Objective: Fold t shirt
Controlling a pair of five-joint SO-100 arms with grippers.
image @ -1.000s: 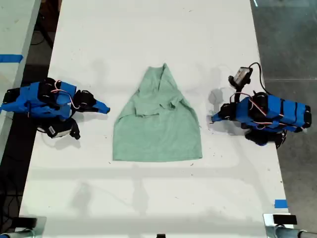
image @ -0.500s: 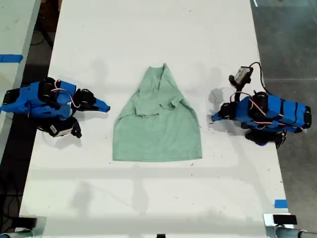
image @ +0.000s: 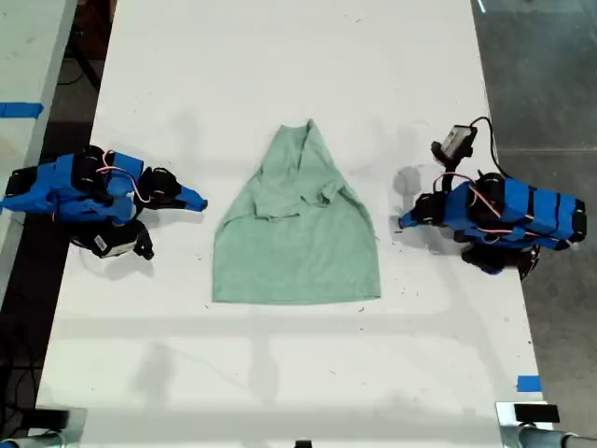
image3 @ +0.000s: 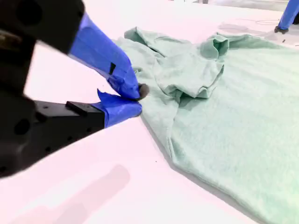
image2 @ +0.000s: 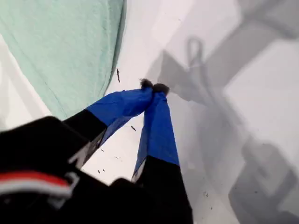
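The pale mint-green t shirt [image: 297, 243] lies flat at the middle of the white table [image: 280, 84]. Its sleeves are folded inward, it narrows toward the collar at the far end, and its hem is nearest the exterior view's bottom. My first gripper [image: 401, 223] rests on the table at the exterior view's right, shut and empty, just off the shirt's edge [image2: 70, 46]; its tips [image2: 152, 86] touch. My second gripper [image: 201, 203] sits at the exterior view's left, also shut [image3: 138, 98] on nothing, a short gap from the shirt [image3: 224, 102].
A small camera box with a cable [image: 454, 141] stands behind the first arm. Blue tape marks [image: 528, 383] sit near the table's edge at the exterior view's lower right. Another table with blue tape [image: 19, 109] borders the exterior view's left, and dark floor its right.
The second arm's rear part has shifted very slightly. The shirt and the first arm have not moved.
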